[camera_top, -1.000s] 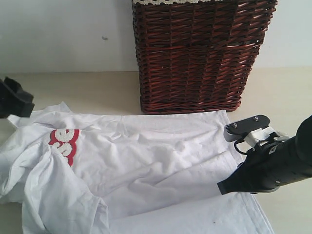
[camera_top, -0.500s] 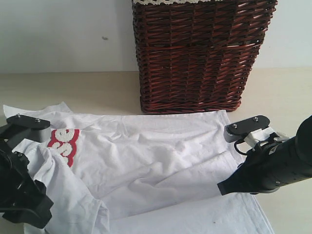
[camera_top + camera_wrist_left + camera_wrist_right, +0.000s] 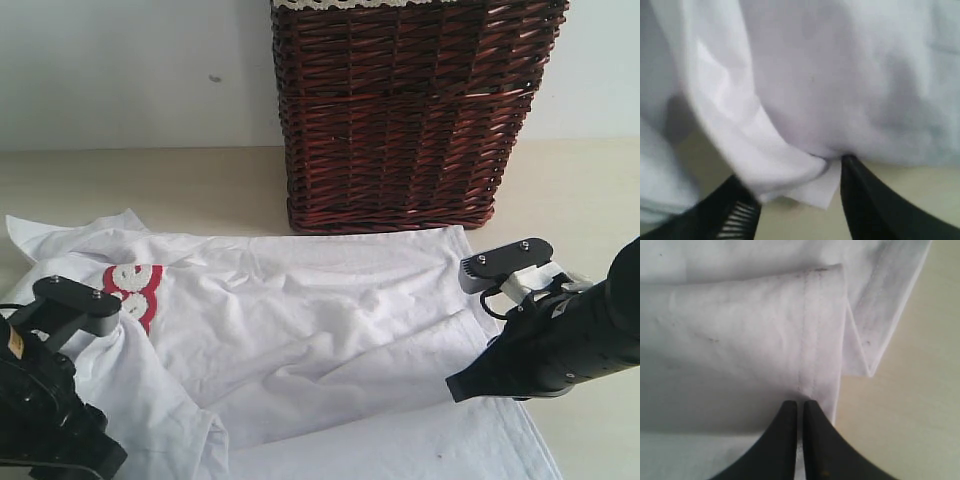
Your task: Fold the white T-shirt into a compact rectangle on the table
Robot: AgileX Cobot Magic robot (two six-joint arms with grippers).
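The white T-shirt (image 3: 320,320) lies spread and rumpled on the table (image 3: 200,185), its red-outlined lettering (image 3: 135,290) at the left. My left gripper (image 3: 795,195) hangs low over the shirt's left side. Its jaws stand apart, with a folded edge of cloth (image 3: 765,165) lying between the tips. In the exterior view its arm (image 3: 50,400) covers that part of the shirt. My right gripper (image 3: 800,407) is shut on the stitched hem (image 3: 810,340) at the shirt's right side. A flap there is doubled over the layer beneath. In the exterior view its tip (image 3: 458,385) sits low on the cloth.
A dark brown wicker basket (image 3: 400,120) stands at the back, just behind the shirt's far edge. Bare table (image 3: 590,200) shows to the right of the shirt and along the back left. A pale wall rises behind.
My left arm has swung in from the left edge and come down over the shirt's left side, covering part of the lettering. The right arm and its flap have stayed put.
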